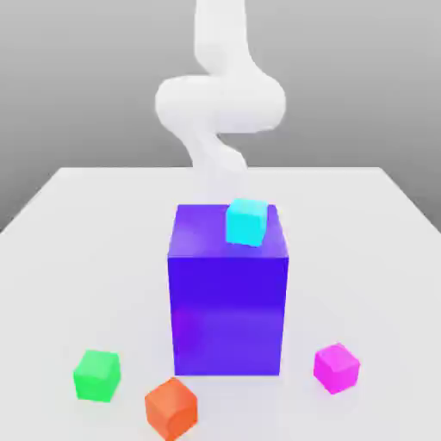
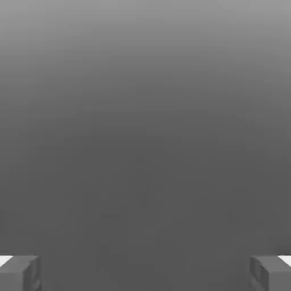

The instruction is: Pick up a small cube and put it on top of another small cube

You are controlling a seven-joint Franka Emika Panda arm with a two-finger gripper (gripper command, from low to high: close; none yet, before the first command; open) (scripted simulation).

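Exterior view, from its left to its right, on the white counter (image 1: 69,224).

Green cube (image 1: 96,375): near the front, on the view's left, resting flat on the counter, clear of everything else.

Orange cube (image 1: 171,408): just to the right of the green one and nearer the front edge, turned slightly. Apart from the green cube and from the big block.

Big blue-purple block (image 1: 228,301): centre of the counter, upright, much taller than the small cubes.

Cyan cube (image 1: 246,221): sits on the block's top face, toward the top's right side and near its front edge.

Small magenta-pink cube (image 1: 336,368): on the counter at the view's right, near the block's lower right corner but not touching it. Nothing holds it.

White arm (image 1: 220,99): rises behind the block, its lower part hidden behind the block and the cyan cube.

Hand view: pincer (image 2: 145,273) spread wide. One grey fingertip (image 2: 20,273) and the other sit at opposite edges of the frame, with plain grey ground between them. Nothing pinched, nothing touched.
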